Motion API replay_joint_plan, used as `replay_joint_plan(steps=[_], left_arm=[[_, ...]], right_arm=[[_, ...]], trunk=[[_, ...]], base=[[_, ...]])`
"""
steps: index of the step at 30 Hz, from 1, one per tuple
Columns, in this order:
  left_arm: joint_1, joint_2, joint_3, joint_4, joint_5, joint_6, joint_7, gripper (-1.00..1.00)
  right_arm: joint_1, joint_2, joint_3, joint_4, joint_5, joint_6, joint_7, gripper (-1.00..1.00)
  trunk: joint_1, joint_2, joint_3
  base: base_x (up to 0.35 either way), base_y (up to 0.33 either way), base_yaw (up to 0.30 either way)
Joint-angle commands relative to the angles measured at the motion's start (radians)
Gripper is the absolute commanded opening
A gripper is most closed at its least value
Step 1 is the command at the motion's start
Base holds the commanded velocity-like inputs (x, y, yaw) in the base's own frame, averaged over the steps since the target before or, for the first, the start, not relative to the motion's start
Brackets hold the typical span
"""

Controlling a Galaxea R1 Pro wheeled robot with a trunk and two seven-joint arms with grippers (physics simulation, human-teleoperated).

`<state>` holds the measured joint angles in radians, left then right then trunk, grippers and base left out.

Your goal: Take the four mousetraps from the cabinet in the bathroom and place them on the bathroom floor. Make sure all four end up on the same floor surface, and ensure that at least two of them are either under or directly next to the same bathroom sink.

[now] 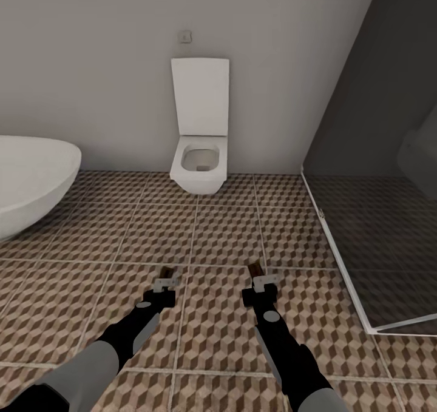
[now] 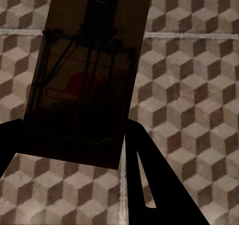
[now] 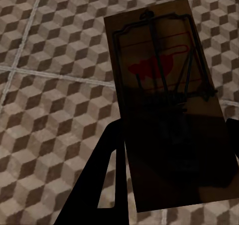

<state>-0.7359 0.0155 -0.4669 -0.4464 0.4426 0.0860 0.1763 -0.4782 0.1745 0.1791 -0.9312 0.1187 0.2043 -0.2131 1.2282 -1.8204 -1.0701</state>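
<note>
Each of my grippers holds a mousetrap above the bathroom floor [image 1: 224,230]. The left gripper [image 1: 165,276] is shut on a tan wooden mousetrap [image 2: 82,80] with dark wire and a red mark; its tip [image 1: 166,272] pokes out past the fingers in the head view. The right gripper [image 1: 258,275] is shut on a second mousetrap [image 3: 167,100], whose red mouse mark shows clearly; its end [image 1: 255,270] also sticks forward. Both arms reach out low over the cube-patterned tiles [image 2: 194,75] [image 3: 50,75]. The cabinet and the bathroom sink are out of view.
A white wall-hung toilet [image 1: 199,157] with its lid up stands straight ahead against the grey wall. A white oval bathtub [image 1: 27,178] sits at the left. A glass shower screen with a white frame [image 1: 340,260] closes off the right side.
</note>
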Motion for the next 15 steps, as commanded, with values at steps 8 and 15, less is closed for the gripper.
replay_joint_plan(steps=[8, 15], left_arm=[[0.0, 0.001, -0.009, -0.003, 0.004, 0.005, 0.01, -1.0], [0.0, 0.001, -0.009, -0.004, 0.004, 0.005, 0.01, -1.0]], right_arm=[[0.0, 0.0, 0.002, -0.001, 0.01, 0.009, -0.005, -1.0], [0.0, 0.0, 0.002, -0.001, 0.01, 0.009, -0.005, -1.0]], trunk=[[0.031, -0.057, -0.038], [0.042, -0.078, -0.059]], base=[[0.0, 0.0, 0.0], [0.0, 0.0, 0.0]])
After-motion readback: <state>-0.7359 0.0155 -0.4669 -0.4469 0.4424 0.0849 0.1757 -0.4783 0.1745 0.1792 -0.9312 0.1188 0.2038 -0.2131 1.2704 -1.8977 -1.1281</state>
